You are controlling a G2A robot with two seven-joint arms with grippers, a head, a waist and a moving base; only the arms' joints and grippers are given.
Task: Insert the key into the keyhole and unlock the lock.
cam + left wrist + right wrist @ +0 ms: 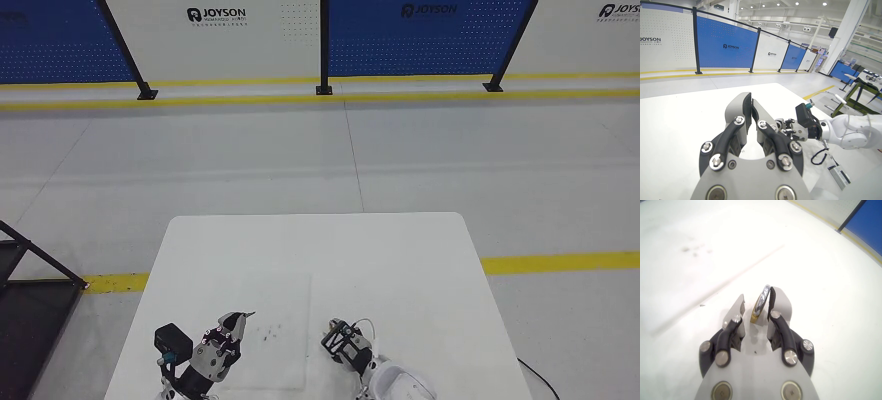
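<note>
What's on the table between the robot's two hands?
Almost nothing. In the top view the table between the left gripper and the right gripper is bare, apart from a few tiny dark specks.

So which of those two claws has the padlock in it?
The right gripper: a gold, chrome-shackled padlock sits in it. The left gripper is pinched shut, no padlock.

Industrial hall (partition panels (420,35), yellow floor lines (560,263)).
</note>
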